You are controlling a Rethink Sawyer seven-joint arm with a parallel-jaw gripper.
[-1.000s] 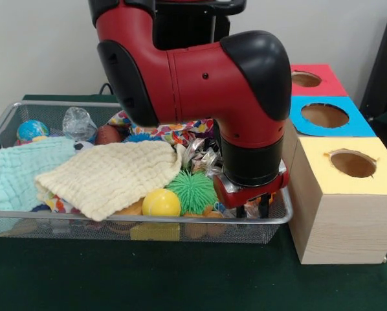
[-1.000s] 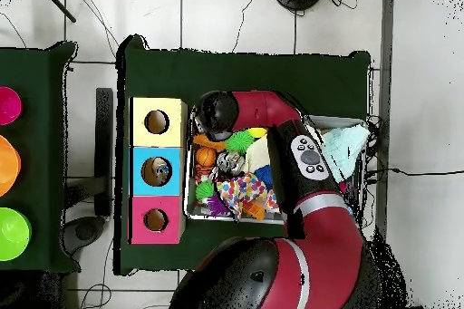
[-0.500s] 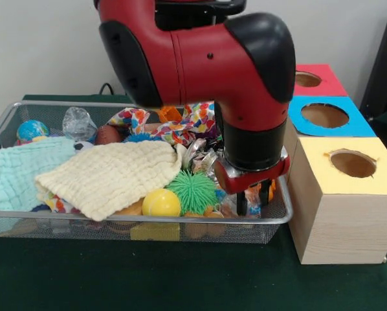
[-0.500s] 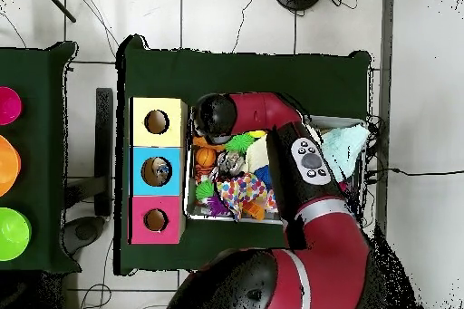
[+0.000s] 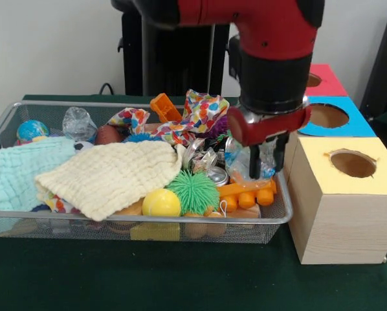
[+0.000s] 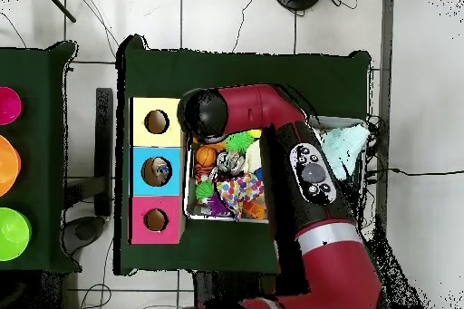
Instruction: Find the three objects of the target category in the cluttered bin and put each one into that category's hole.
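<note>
From my remote station I see the red and black arm's gripper [image 5: 263, 162] hanging above the right end of the wire mesh bin [image 5: 148, 220], beside the yellow-topped wooden box with a round hole [image 5: 353, 163]. Its two dark fingers [image 5: 254, 163] point down with a narrow gap between them; a crinkled clear plastic piece [image 5: 240, 155] sits right behind them, and I cannot tell whether the fingers hold it or anything else. Directly beneath lies an orange plastic toy with round knobs [image 5: 247, 194], just beside a green spiky rubber ball [image 5: 192, 191] and a smooth yellow ball [image 5: 161, 203]. A cream waffle-weave cloth [image 5: 109, 175] covers the bin's middle, overlapping a pale mint cloth [image 5: 19, 175] at the left end. A heart-patterned multicoloured fabric [image 5: 193, 120] rises at the bin's rear beside an orange plastic piece [image 5: 165, 107]. A blue and green globe ball [image 5: 32, 129] rests in the far left corner. In the overhead view the arm [image 6: 272, 120] bends over the bin's end nearest the yellow box, and the blue-topped box [image 6: 157, 171] and pink-topped box [image 6: 155, 220] stand in line with it; something small shows inside the blue box's hole.
</note>
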